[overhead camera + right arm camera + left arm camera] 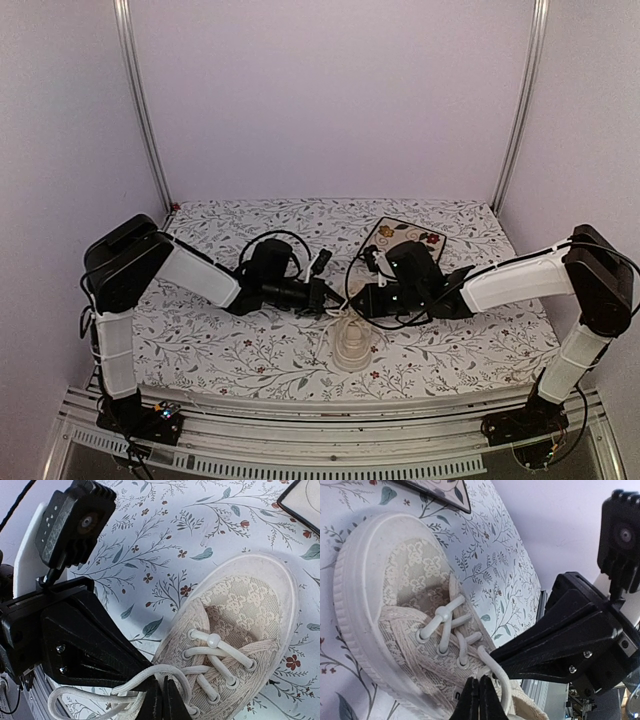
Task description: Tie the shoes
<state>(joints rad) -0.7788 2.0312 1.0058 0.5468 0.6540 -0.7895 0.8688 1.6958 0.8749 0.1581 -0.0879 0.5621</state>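
The shoe [350, 345] sits on the table [200, 350] just under the two grippers, right between them. Its toe points away from the robot, toward the flowery tile [405, 235], so its long way runs crosswise to both grippers. The left gripper [325, 297] comes in from one side and the right gripper [362, 300] from the other, tips nearly meeting over the laces [210, 667]. Neither is nearer. Both are squeezed shut. A lace runs close by each tip, but I cannot tell if it is pinched.
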